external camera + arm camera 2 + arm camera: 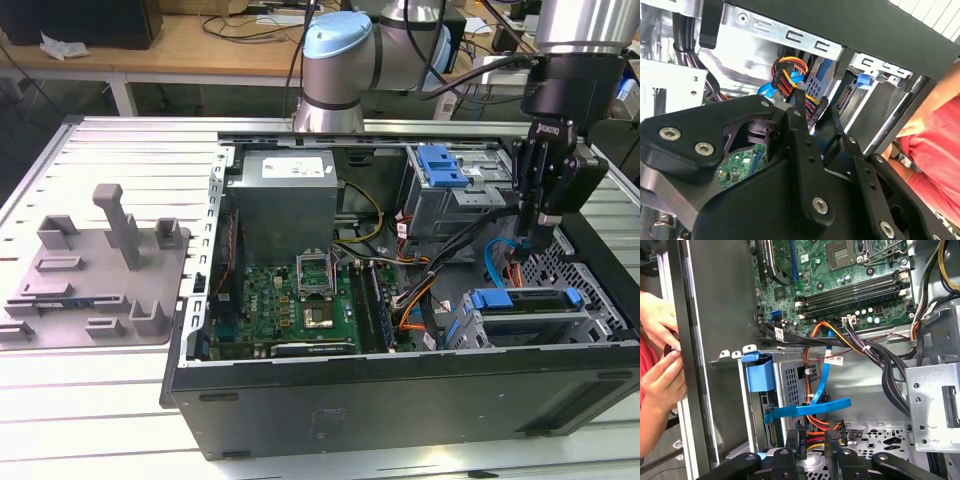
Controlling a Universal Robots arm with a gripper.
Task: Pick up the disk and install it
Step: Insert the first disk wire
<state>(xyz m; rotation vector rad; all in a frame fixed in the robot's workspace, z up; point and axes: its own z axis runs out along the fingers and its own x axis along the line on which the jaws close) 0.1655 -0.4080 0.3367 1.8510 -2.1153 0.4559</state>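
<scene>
A robotics lab or test workshop, not a home. Told by a jointed robot arm (338, 60) with a gripper (541, 232), standing behind a slatted metal table (100, 420). On that table, an open PC case (400, 410) with board, wiring and drive bays laid bare. Beside it, to the exterior view's left, a grey moulded tray (90, 285). Behind, a wooden bench (200, 50) strewn with cables (255, 18) and a dark box (80, 20). Close against the case wall in the first wrist view, a person's hands (660, 377). In the second wrist view, red clothing (935, 150).
</scene>
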